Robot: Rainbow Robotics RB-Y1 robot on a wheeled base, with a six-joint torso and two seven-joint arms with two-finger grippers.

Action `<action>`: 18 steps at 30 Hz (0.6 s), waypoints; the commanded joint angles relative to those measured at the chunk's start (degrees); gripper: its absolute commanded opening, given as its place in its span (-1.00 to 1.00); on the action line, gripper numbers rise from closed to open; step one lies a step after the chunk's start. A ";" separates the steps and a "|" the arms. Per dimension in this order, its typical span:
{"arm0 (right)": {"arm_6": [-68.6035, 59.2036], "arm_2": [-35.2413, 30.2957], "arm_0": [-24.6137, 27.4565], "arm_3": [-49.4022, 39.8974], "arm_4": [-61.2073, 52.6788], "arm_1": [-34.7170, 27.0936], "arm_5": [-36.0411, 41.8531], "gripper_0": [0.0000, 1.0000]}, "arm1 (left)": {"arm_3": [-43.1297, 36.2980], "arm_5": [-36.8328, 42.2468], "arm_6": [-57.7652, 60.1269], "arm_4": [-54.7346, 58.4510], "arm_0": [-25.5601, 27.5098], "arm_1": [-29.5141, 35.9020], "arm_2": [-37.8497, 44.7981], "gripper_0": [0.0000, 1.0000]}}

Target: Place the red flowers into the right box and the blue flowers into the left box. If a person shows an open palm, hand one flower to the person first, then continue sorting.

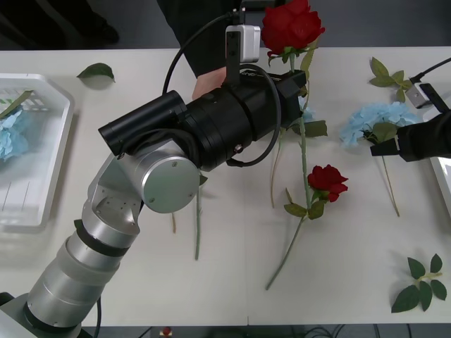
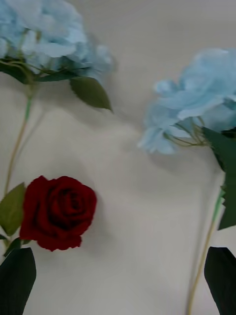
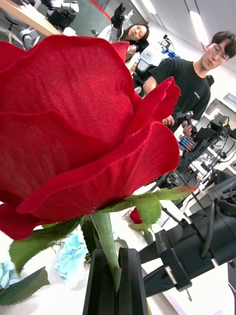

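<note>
left arm [image 1: 211,134] hiding person's hand [image 1: 208,86], right box [image 1: 444,179] cut by edge

The left arm [image 1: 148,183] has silver ribbed lower links and a round screwed joint cap. Its forearm is glossy black, looped by black cables. A white camera block [image 1: 242,42] sits at the wrist.

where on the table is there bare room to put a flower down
Bare tabletop lies between the left box and the left arm, and along the near edge between the lying red rose and the leaf sprig. Crowded: the middle and far right, with stems and blue flowers.
</note>
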 commanded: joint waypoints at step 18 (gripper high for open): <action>-15.84 10.60 -6.13 10.16 16.09 -3.79 -9.74 1.00 | -1.11 -0.68 -1.99 1.62 -1.22 -0.33 0.10 -1.00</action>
